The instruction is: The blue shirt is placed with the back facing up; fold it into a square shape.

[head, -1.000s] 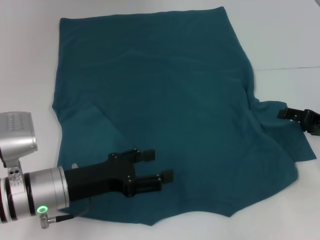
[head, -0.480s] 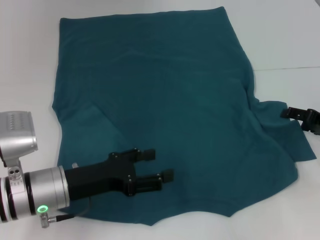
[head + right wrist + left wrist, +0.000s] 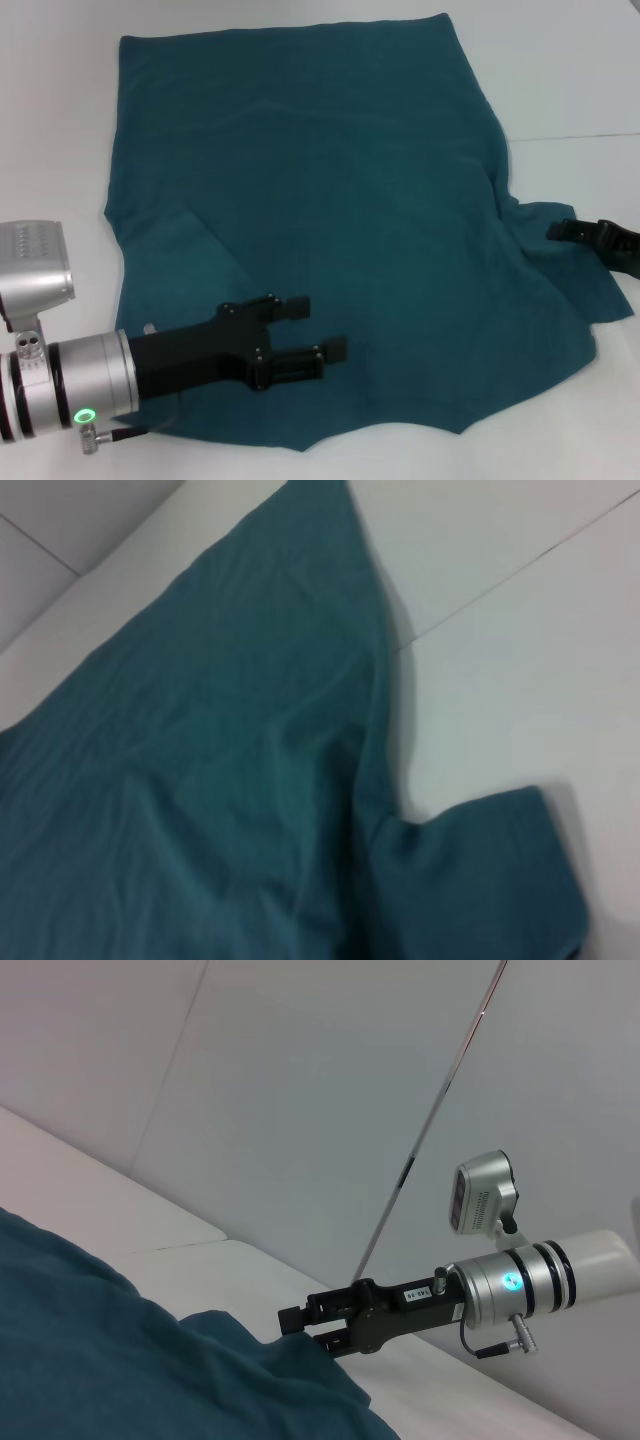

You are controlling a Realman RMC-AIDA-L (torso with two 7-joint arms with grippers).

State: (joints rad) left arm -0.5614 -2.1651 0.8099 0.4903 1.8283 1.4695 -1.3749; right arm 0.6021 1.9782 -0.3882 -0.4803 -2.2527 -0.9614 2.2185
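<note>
Shirt point(image 3: 330, 220) lies plain-side up on the worktop point(image 3: 560, 80); my left end effector point(image 3: 315, 328) hovers open and empty above its near edge, while my right end effector point(image 3: 575, 232) at the sleeve is open.

White table point(image 3: 560, 70) fills my head view, matte and plain. A thin dark seam point(image 3: 580, 136) crosses it toward my right side; it shows again as a line point(image 3: 520, 570) in the right wrist view. From the left wrist I see pale wall panels point(image 3: 300, 1090) divided by dark joints.
</note>
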